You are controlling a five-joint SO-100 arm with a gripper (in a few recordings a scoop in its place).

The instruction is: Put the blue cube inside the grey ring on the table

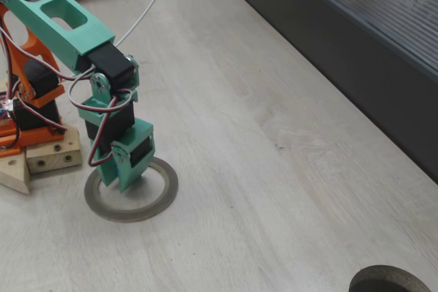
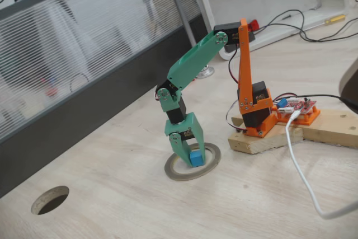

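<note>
Inside the grey ring (image 2: 193, 170) on the counter (image 2: 112, 205), the green tool (image 2: 190, 158) points down; its jaws are closed on the blue cube (image 2: 196, 158), low over the ring's opening.

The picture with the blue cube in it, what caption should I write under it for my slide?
A green gripper holds a blue cube inside a grey ring on a pale wooden table.

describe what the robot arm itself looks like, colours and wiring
The arm's links and two-finger gripper are teal-green plastic, with black servo blocks at the joints. Its shoulder and base are orange, mounted on pale wooden blocks. Thin red, white and black wires loop along the joints.
</note>
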